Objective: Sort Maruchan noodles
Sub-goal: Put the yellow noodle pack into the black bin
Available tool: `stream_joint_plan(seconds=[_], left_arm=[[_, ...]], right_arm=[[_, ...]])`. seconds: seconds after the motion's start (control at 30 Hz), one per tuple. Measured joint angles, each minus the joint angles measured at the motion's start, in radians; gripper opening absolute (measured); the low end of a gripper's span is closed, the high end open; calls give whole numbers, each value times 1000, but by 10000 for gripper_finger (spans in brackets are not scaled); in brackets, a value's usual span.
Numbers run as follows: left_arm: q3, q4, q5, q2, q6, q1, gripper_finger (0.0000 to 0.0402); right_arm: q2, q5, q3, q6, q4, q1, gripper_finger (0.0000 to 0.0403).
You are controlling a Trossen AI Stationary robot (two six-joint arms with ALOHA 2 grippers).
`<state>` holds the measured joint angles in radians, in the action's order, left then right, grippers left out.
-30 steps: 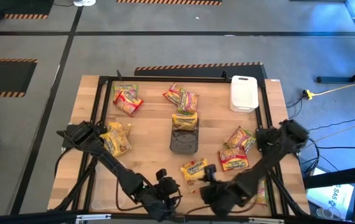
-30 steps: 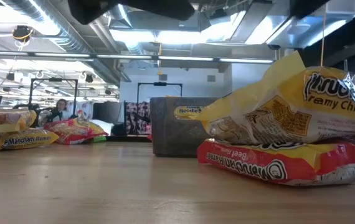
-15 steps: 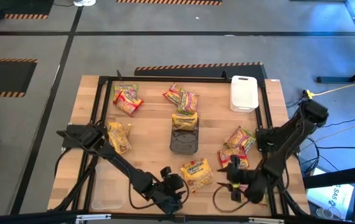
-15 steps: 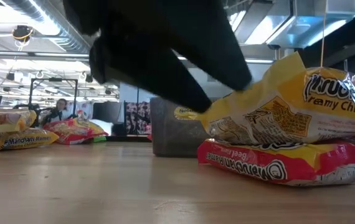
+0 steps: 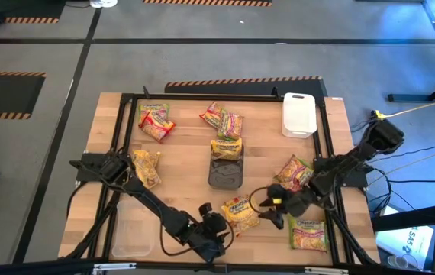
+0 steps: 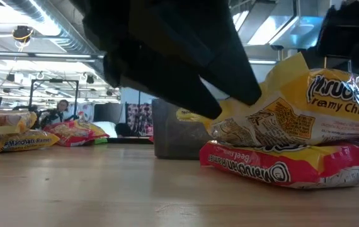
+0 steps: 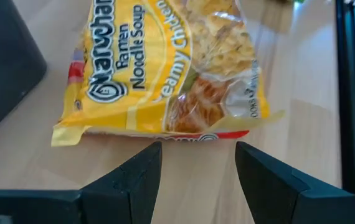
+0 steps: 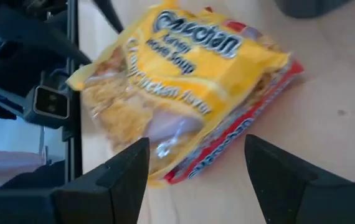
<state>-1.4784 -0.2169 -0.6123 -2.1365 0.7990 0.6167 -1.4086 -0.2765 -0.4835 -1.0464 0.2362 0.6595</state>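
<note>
Near the table's front middle a yellow Maruchan packet [image 5: 240,211] lies flat on a red packet [image 6: 280,167]. My left gripper [image 7: 197,168] is open, low at the pile's near-left end, and touches nothing. My right gripper [image 8: 196,180] is open at the pile's right end [image 5: 267,205]. Its fingers stand on either side of the yellow packet's end [image 8: 159,155], and I see no touch. More noodle packets lie at the far left [image 5: 155,121], far middle [image 5: 221,117], left [image 5: 145,168], right [image 5: 294,172] and front right [image 5: 309,233].
A dark tray [image 5: 225,176] stands at the table's middle with a yellow packet [image 5: 227,149] at its far end. A white tray [image 5: 298,114] sits at the far right and a clear tray [image 5: 130,238] at the front left. A black frame [image 5: 202,97] runs around the work area.
My right gripper has drawn back from the front edge toward the table's right, rolled, and come down at the right end of the yellow packet. My left gripper has sunk and closed in on the pile's near-left end.
</note>
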Motion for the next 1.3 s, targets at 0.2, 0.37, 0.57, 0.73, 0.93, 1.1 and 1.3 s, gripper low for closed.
stream_joint_plan(seconds=[0.2,0.37,0.57,0.73,0.93,1.1,1.3], left_arm=[[0,2,9,0,-36,-19,198],[0,3,20,0,-57,-44,198],[0,47,48,0,-133,-73,198],[0,53,62,0,-162,-87,198],[0,56,109,-5,-168,-97,198],[0,73,114,-5,-186,-96,198],[0,197,103,-5,-279,-98,198]], right_arm=[[0,88,0,-26,23,-51,245],[0,111,0,-71,38,-75,246],[-10,114,0,-113,44,-85,246],[-65,132,0,-156,66,-85,246],[-90,138,0,-134,175,-85,246],[-90,138,-1,-111,273,-84,246],[-90,138,-2,-72,329,-84,246]])
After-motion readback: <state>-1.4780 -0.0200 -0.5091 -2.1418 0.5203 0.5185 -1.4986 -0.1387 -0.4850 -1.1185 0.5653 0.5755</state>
